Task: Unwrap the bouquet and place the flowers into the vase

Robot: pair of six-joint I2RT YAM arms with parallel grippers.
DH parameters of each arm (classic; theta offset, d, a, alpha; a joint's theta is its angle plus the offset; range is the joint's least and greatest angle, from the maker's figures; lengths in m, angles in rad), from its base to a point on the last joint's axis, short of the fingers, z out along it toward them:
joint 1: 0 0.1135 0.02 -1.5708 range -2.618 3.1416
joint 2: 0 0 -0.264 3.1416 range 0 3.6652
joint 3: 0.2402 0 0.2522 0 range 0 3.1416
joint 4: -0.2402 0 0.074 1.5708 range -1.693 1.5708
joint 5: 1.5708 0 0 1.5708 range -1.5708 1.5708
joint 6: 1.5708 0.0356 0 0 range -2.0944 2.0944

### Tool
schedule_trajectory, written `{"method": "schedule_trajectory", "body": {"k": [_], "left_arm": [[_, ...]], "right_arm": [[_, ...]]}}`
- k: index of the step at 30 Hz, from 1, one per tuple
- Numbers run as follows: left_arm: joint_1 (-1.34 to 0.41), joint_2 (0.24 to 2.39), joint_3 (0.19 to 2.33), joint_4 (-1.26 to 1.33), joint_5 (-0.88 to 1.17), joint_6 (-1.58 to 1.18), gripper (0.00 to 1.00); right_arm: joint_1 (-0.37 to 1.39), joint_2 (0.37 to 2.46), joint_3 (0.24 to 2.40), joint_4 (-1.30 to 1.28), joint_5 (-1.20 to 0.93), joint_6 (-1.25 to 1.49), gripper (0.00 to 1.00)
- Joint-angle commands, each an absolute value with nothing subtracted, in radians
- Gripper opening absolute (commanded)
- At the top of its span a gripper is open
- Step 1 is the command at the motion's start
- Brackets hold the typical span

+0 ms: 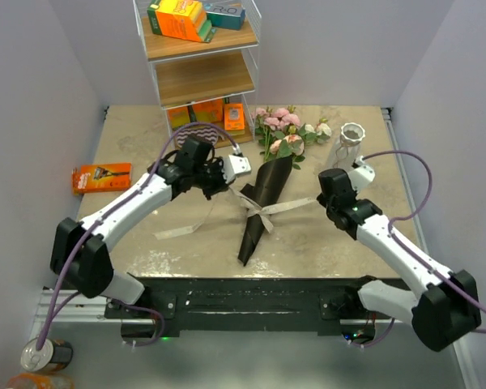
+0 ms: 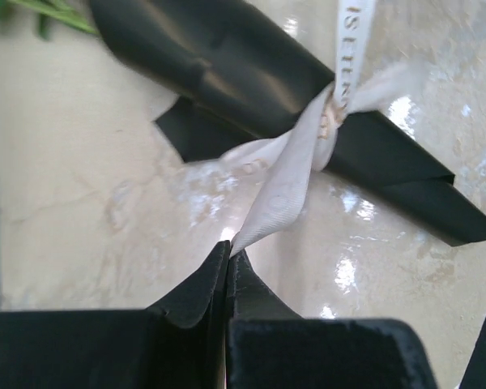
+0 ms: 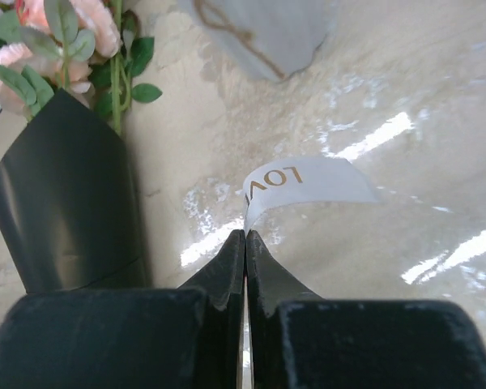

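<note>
Well, over on the left an orange box (image 1: 101, 177) lies by the edge of the table (image 1: 138, 134), out of it all. The left gripper (image 2: 229, 251) is clamped shut on one tail of the ribbon (image 2: 287, 186), and the pale strip runs up from its tips to the knot (image 2: 332, 121) around the black cone (image 2: 251, 73). The bouquet (image 1: 267, 194) lies flat mid-table, point toward the arms, with the flowers (image 1: 287, 130) spilling out the far end beside the shelf (image 1: 198, 77). The right gripper (image 3: 245, 235) is pinched shut too, on the other tail, and only its printed end seems to be caught between the tips. The vase (image 1: 351, 136) stands upright at the back right, just beyond that arm, with nothing sticking out of it.

My worry is the pull. That ribbon looks slick, and the right side's hold is thin, so it may slide free. If the knot binds instead of slipping, or one arm tugs harder, the light cone could be dragged sideways, flowers and all. A wide swing on the right might clip the vase and tip it.
</note>
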State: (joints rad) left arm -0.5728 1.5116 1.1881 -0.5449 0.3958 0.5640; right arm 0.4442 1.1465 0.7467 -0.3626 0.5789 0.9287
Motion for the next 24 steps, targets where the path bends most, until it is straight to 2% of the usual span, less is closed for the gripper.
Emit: {"method": "schedule_trajectory", "body": {"k": [1, 7, 11, 15, 23, 24], "left_arm": [[-0.516, 1.387, 1.226, -0.575, 0.305, 0.493, 0.00], [-0.428, 1.256, 1.215, -0.612, 0.177, 0.466, 0.00], [-0.408, 1.180, 1.184, -0.626, 0.083, 0.465, 0.00], [-0.396, 1.138, 1.135, -0.621, -0.042, 0.466, 0.00], [-0.246, 1.144, 1.124, -0.620, -0.210, 0.465, 0.00], [-0.239, 1.141, 1.118, -0.618, -0.218, 0.468, 0.00]], "right_arm": [[0.443, 1.005, 0.795, -0.561, 0.744, 0.953, 0.00], [0.375, 0.836, 0.851, -0.679, 0.798, 0.937, 0.00], [0.296, 0.799, 0.922, -0.732, 0.801, 0.905, 0.00], [0.253, 0.798, 0.997, -0.767, 0.814, 0.867, 0.00], [0.224, 0.833, 1.051, -0.850, 0.906, 0.859, 0.00], [0.210, 0.845, 1.055, -0.853, 0.911, 0.854, 0.05]]}}
